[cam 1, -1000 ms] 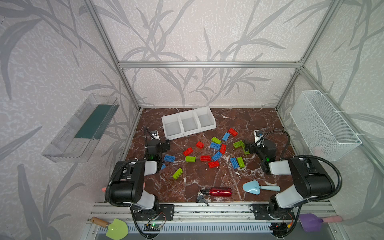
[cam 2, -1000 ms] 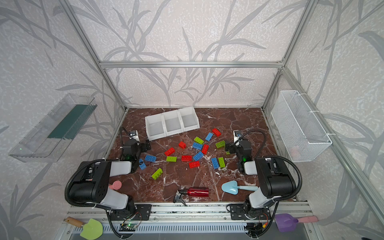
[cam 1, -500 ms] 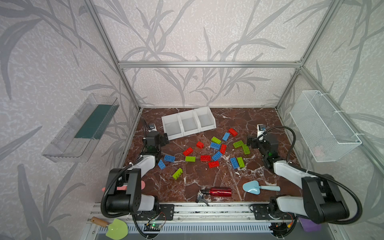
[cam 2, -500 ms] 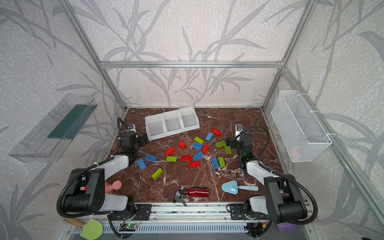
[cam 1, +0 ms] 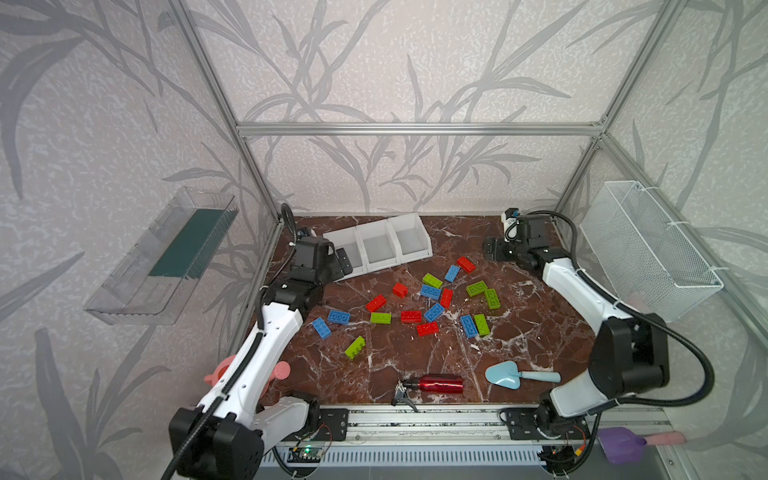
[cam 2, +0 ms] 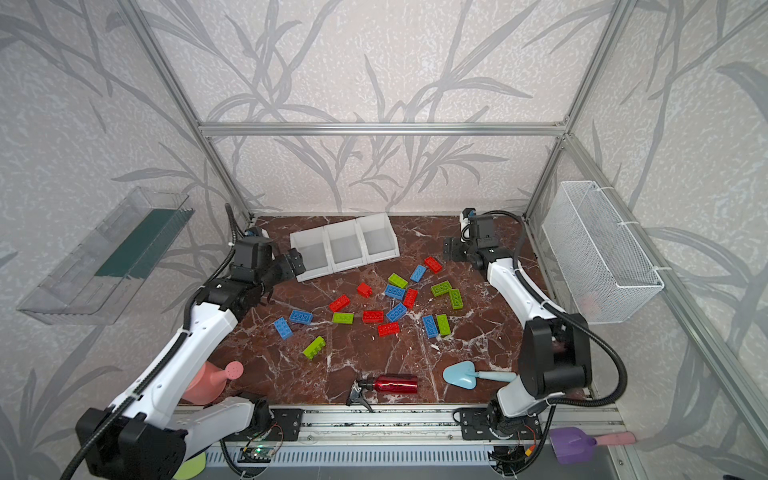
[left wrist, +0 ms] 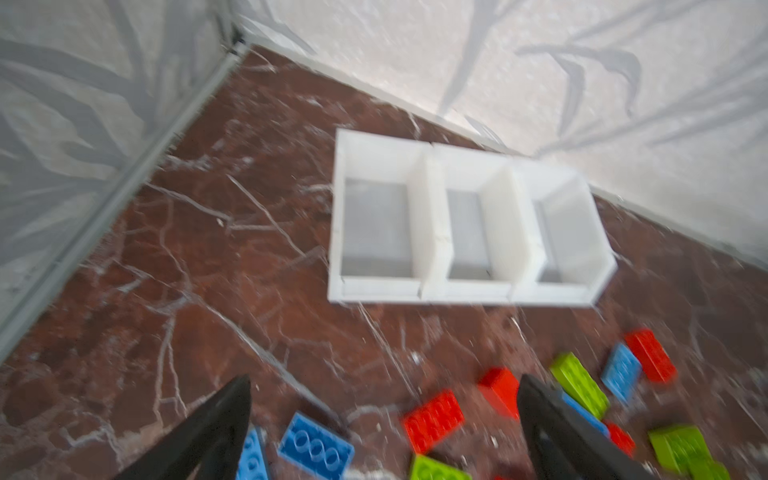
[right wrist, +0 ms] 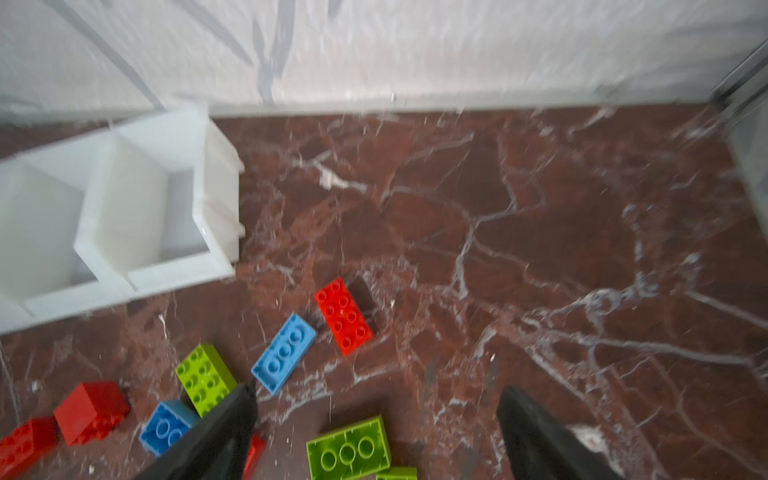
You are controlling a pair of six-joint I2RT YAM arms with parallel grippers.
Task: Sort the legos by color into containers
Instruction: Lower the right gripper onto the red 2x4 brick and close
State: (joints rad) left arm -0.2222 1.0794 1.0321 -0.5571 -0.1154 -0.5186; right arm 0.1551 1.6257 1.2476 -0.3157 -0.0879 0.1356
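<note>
Your legos [cam 1: 411, 316] all lie loose mid-tabletop [cam 1: 519, 340], none binned yet. Left gripper [left wrist: 384, 378] at 10 o'clock and right gripper [right wrist: 376, 386] at 2 hang empty, jaws apart, probably scouting the pile. The containers [cam 1: 380, 266] sit empty at 11.

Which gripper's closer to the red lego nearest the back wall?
Right. In a top view the right gripper hangs open just right of that red lego. The left gripper, also open, is far off at the leftmost white bin.
</note>
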